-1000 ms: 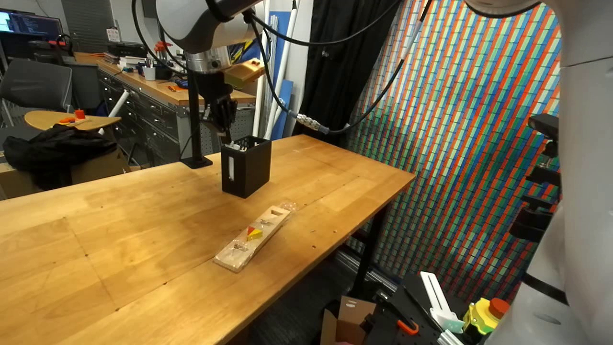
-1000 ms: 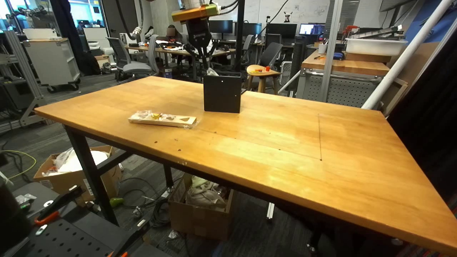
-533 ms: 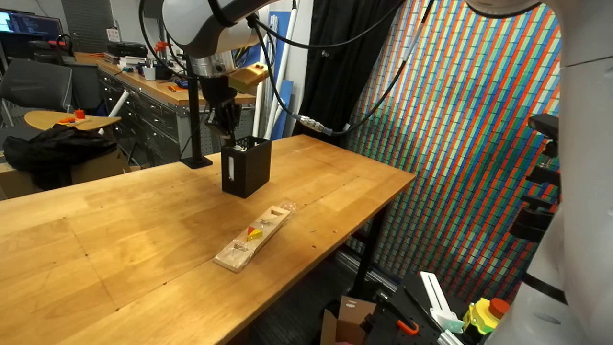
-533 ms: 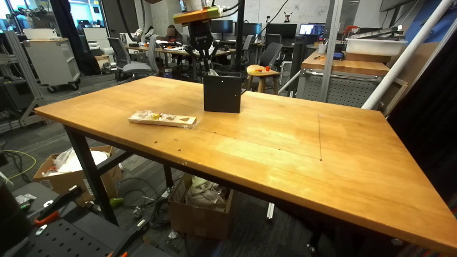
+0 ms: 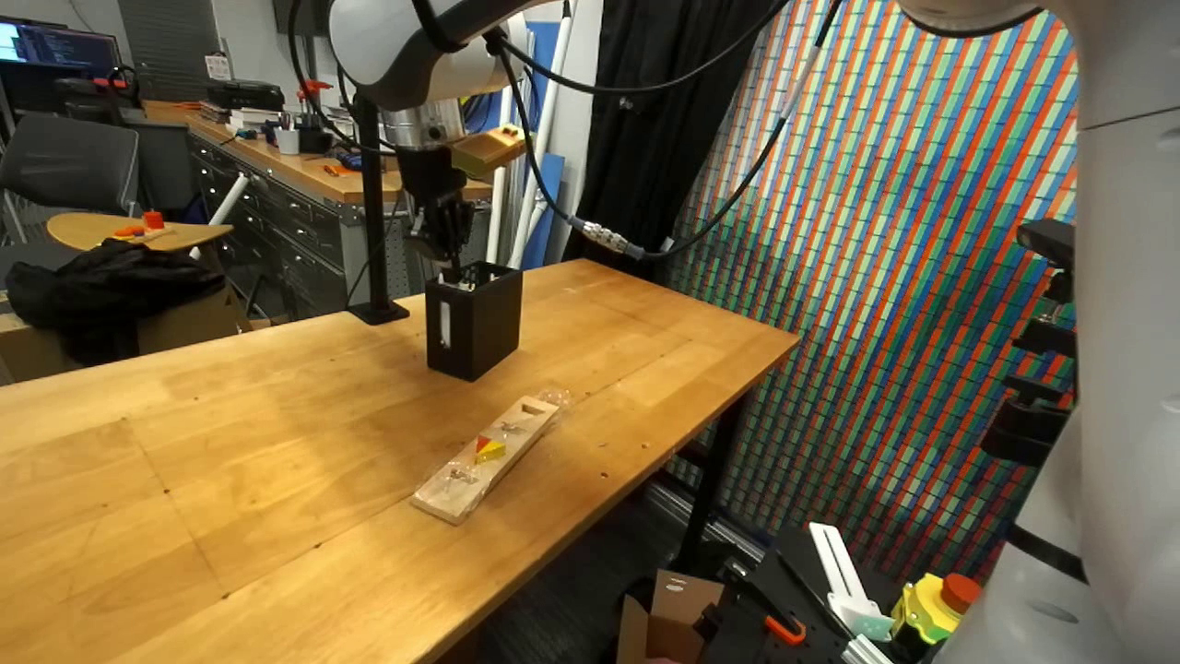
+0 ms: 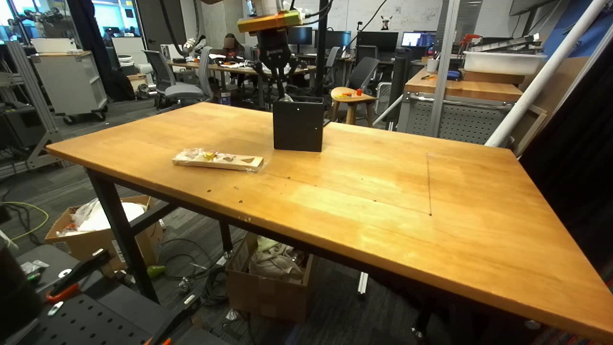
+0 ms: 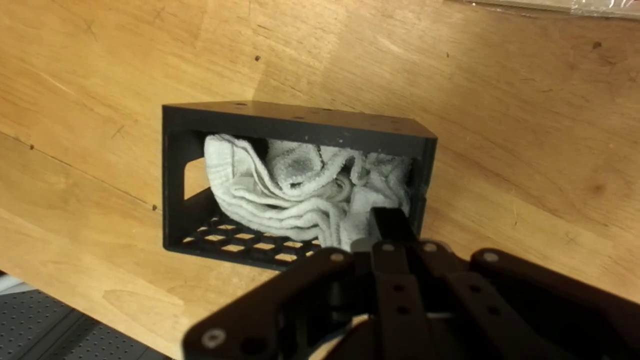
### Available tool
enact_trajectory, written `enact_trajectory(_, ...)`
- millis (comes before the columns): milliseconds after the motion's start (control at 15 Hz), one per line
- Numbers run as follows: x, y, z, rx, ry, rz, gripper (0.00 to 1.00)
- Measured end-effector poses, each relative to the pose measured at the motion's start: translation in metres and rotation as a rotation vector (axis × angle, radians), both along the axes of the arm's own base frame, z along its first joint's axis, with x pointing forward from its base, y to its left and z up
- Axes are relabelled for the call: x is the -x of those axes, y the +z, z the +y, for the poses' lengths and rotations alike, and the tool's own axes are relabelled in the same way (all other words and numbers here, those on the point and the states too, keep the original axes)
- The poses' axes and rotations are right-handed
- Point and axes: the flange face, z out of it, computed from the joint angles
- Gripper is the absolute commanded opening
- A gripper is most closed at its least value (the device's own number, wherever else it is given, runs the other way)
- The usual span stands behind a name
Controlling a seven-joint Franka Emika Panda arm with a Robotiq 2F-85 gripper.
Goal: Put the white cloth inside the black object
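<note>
The white cloth (image 7: 285, 200) lies folded and bunched inside the black open-topped box (image 7: 300, 126) in the wrist view. Only small white bits of it show at the box's opening in the exterior views. The box stands upright on the table in both exterior views (image 5: 475, 327) (image 6: 298, 125). My gripper (image 7: 392, 220) points down into the box at one end, with its fingers together. Its tips are against or just over the cloth, and I see no cloth between them. In both exterior views the tips (image 5: 453, 274) (image 6: 281, 97) are at the box's rim, their ends partly hidden.
A wooden shape puzzle in clear wrap (image 5: 484, 461) lies on the wooden table (image 5: 277, 443) near the box. A black post (image 5: 373, 231) stands at the table's far edge beside the arm. Cables hang from the arm.
My gripper has moved sideways along the box and slightly lower, its tips now reaching the opening. The bit of cloth that stuck up above the rim sits lower. The box has not moved.
</note>
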Motion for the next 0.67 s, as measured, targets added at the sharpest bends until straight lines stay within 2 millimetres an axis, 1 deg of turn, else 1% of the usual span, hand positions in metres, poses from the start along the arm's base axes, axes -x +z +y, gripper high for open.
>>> enact_trajectory(667,-0.003,-0.007,-0.023,-0.107,0.015,0.027,0.0)
